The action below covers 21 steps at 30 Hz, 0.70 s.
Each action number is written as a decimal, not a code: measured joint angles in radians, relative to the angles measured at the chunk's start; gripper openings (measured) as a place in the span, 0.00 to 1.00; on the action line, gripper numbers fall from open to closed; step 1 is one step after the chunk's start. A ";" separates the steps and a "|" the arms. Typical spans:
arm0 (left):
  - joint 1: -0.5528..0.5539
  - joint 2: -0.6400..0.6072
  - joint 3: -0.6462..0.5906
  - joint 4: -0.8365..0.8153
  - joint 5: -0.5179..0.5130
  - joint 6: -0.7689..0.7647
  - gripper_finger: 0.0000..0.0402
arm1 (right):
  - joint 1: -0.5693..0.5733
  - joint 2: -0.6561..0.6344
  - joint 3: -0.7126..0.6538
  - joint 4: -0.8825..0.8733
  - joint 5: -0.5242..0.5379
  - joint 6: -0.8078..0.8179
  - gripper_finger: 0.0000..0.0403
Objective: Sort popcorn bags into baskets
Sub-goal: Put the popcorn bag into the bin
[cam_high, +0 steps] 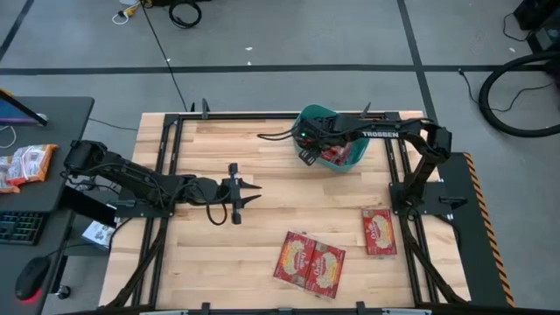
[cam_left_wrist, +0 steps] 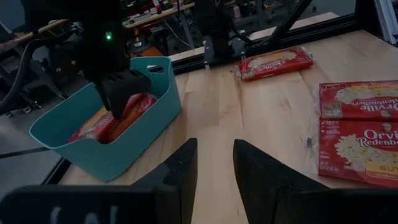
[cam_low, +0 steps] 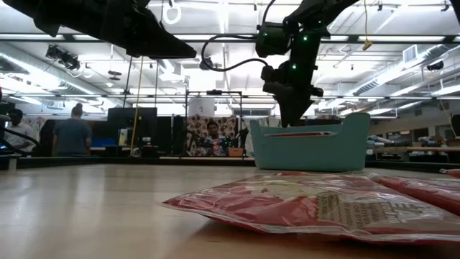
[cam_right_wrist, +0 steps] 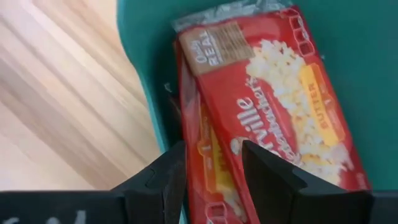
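Even overhead light falls on the wooden table (cam_high: pixel 262 201) in the high view, with soft, short shadows under the arms. In the low view, long ceiling strip lights (cam_low: pixel 223 36) glare white, leaving the arms as dark silhouettes; the nearest popcorn bag (cam_low: pixel 302 205) is fairly sharp. The left wrist view is dim, its own fingers (cam_left_wrist: pixel 177 180) nearly black. The right wrist view is bright but soft, the table's wood grain (cam_right_wrist: pixel 62 93) smeared.

Glossy film popcorn bags (cam_left_wrist: pixel 357 127), smooth matt plastic basket (cam_left_wrist: pixel 134 140), pale wood-grain table (cam_high: pixel 262 219).
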 joint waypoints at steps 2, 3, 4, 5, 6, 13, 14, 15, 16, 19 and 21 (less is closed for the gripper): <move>0.000 0.000 0.000 0.000 0.000 0.000 0.27 | 0.000 0.000 0.027 -0.036 -0.008 -0.017 0.40; 0.000 0.000 0.000 0.000 0.000 0.000 0.27 | 0.005 -0.001 0.043 -0.052 -0.014 -0.026 0.40; 0.000 0.000 0.000 -0.001 0.000 0.000 0.27 | 0.012 -0.002 0.059 -0.069 -0.022 -0.035 0.40; 0.000 0.000 0.000 -0.001 0.000 -0.001 0.27 | 0.023 -0.002 0.075 -0.085 -0.035 -0.049 0.40; 0.000 0.000 0.000 -0.003 0.000 0.000 0.27 | 0.036 -0.002 0.087 -0.093 -0.055 -0.073 0.40; 0.000 0.000 0.000 -0.038 0.000 -0.001 0.27 | 0.204 -0.003 0.103 -0.146 -0.247 -0.263 0.40; 0.000 0.000 0.000 -0.042 0.000 -0.001 0.27 | 0.233 -0.003 0.103 -0.167 -0.257 -0.266 0.40; 0.000 0.000 0.000 -0.045 0.000 -0.001 0.27 | 0.262 -0.003 0.103 -0.192 -0.262 -0.264 0.40; 0.000 0.000 0.000 -0.047 0.000 -0.001 0.27 | 0.292 -0.003 0.103 -0.220 -0.268 -0.255 0.40; 0.000 0.001 0.000 -0.048 0.000 -0.002 0.27 | 0.377 -0.003 0.103 -0.298 -0.295 -0.194 0.40; 0.000 0.001 0.000 -0.048 0.000 -0.002 0.27 | 0.429 -0.003 0.103 -0.327 -0.308 -0.139 0.40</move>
